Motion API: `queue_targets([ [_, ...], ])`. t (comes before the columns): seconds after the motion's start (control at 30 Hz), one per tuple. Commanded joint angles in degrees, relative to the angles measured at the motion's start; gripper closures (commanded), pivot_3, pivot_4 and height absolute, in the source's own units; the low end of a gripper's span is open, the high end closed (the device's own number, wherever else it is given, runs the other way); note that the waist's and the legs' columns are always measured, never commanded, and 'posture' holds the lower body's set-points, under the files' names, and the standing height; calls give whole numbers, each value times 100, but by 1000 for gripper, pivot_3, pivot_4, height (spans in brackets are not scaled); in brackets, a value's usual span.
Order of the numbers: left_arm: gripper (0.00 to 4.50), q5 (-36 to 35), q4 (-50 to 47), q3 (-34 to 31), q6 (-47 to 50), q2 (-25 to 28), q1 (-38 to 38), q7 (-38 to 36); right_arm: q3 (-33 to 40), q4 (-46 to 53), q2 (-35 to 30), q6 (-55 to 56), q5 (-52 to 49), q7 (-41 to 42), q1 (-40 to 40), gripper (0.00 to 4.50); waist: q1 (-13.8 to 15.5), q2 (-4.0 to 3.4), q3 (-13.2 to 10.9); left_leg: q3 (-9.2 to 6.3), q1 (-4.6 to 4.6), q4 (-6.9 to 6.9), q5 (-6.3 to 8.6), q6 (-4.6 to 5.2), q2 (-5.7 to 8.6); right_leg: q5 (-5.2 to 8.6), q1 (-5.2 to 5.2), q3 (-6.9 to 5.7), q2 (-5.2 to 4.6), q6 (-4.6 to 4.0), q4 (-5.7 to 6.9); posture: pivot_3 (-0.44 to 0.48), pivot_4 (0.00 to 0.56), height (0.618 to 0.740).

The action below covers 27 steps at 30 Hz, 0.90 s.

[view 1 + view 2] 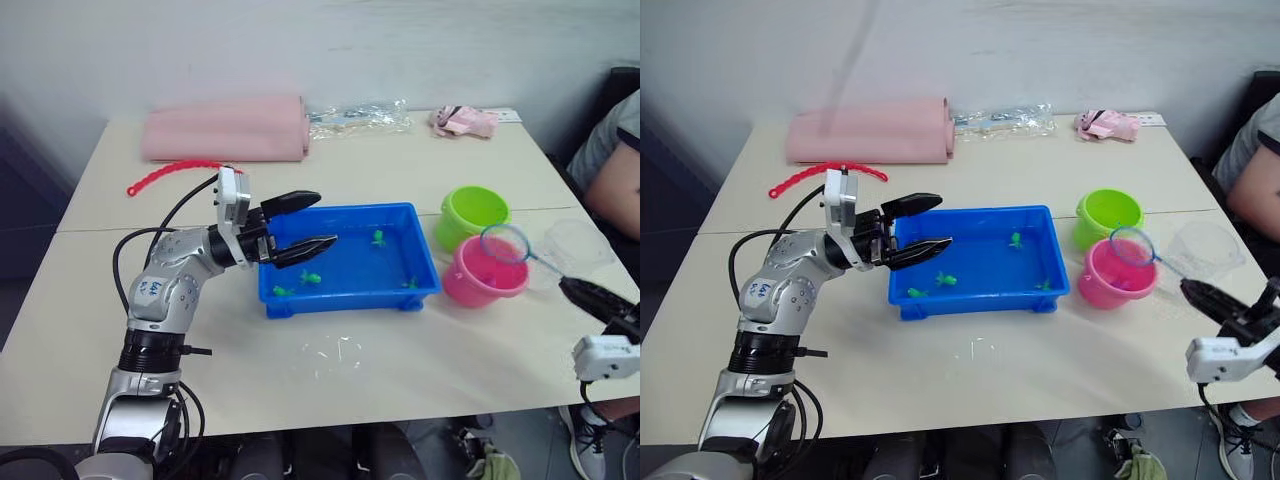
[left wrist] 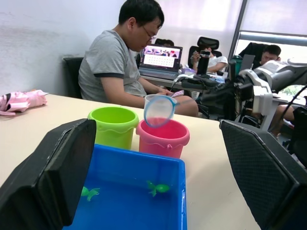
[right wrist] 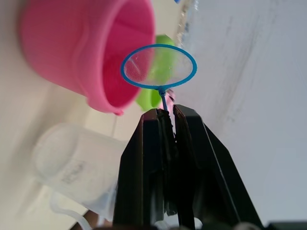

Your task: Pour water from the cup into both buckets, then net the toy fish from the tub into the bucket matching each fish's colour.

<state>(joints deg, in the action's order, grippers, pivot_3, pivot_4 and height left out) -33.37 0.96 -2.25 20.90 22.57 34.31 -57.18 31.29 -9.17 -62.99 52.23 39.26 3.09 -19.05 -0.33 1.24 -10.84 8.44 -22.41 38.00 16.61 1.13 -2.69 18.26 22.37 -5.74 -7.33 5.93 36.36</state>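
Note:
The blue tub (image 1: 340, 298) sits mid-table with several green toy fish (image 1: 311, 277) in it. My left gripper (image 1: 325, 220) hovers open over the tub's left end, holding nothing. To the right stand the two buckets, the lime green one (image 1: 473, 212) behind the pink one (image 1: 470, 285). My right gripper (image 1: 570, 288) is shut on the thin handle of the net (image 1: 504, 243), whose blue hoop hangs over the pink bucket's rim. In the right wrist view the net's (image 3: 158, 67) mesh looks empty. The clear cup (image 1: 575, 245) is on the table just right of the buckets.
A folded pink cloth (image 1: 228, 130), a red plastic strip (image 1: 170, 172), a clear bag (image 1: 355, 118) and a small pink bundle (image 1: 463, 121) lie along the far side. A person (image 1: 612, 165) sits at the right edge. Water drops (image 1: 330, 355) lie in front of the tub.

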Motion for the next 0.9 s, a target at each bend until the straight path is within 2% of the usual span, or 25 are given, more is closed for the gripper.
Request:
queue_targets([
  [0.03, 23, -27, -114, -72, -66, -4, -48, 21, 217, 31, 99, -4, -161, -177, -107, 4500, 12, 0, 0, 0, 0, 0, 0, 0, 0, 0, 0, 0, 0, 0, -1, 0, 150, 740],
  [0.1, 23, -37, -138, -91, -47, 29, -72, 20, 275, 92, 88, -11, -768, 66, -113, 4500, 14, 0, 0, 1, -1, 0, 0, 0, 1, 0, 0, 0, -1, 0, -3, 0, 150, 740],
  [0.3, 23, -58, -165, -239, -16, 261, -215, -61, -436, 966, -542, -592, -3910, 1592, -359, 4500, 5, 0, 0, 2, 1, 1, 0, 0, 0, -1, -1, 1, 0, 1, 0, 0, 150, 740],
  [0.37, 23, -63, -152, -302, -14, 356, -269, -93, -800, 1621, -884, -1626, -5335, 2523, -85, 4500, 2, 0, 0, 0, 2, 0, 0, 1, -1, -1, -2, 2, 1, 1, -1, 0, 150, 740],
  [0.4, 23, -51, -143, -331, -22, 404, -295, -94, -1055, 1887, -1066, -2081, -5801, 2781, 335, 4500, -2, 0, 0, 0, 2, -1, 0, 1, -2, -1, -2, 1, 2, 1, -1, 0, 150, 740],
  [0.47, 23, -36, -142, -368, -35, 458, -334, -76, -1466, 2257, -1284, -2967, -6571, 3134, 973, 4500, -19, 0, 0, 0, 2, -1, 0, 1, -2, -1, -2, 2, 2, 1, -1, 0, 150, 740],
  [0.53, 23, -27, -175, -380, -39, 487, -365, -47, -1784, 2387, -1511, -3385, -6923, 3421, 1303, 4500, -63, 0, 0, 0, 3, 0, 1, 2, -4, -1, -2, 1, 1, 1, 1, 0, 150, 740],
  [0.57, 23, -28, -211, -393, -31, 495, -387, -14, -2098, 2391, -1544, -3559, -6755, 3670, 1729, 4500, -76, 0, 0, -1, 5, 1, 1, 4, -4, -1, -3, 1, -1, 1, 4, 0, 150, 740],
  [0.67, 23, -19, -334, -415, -6, 535, -466, 44, -3000, 2062, -1085, -3866, -5582, 4333, 3395, 4500, -129, 0, 0, -2, 10, 4, 2, 8, -7, -3, -6, -2, -8, -2, 10, 0, 150, 740],
  [0.77, 23, -31, -459, -431, 35, 570, -522, 83, -3801, 1393, -625, -3577, -4405, 5028, 4882, 4500, -87, 0, -1, -10, 6, 5, 1, 9, -8, -2, -5, -10, -12, -4, 11, 0, 150, 740],
  [0.9, 23, -70, -563, -434, 81, 583, -548, 159, -4629, 215, -180, -2823, -3739, 5988, 6350, 4500, 9, -2, -3, -4, -42, 27, 12, 22, -3, -9, 24, -21, -14, 7, -13, 0, 150, 740],
])
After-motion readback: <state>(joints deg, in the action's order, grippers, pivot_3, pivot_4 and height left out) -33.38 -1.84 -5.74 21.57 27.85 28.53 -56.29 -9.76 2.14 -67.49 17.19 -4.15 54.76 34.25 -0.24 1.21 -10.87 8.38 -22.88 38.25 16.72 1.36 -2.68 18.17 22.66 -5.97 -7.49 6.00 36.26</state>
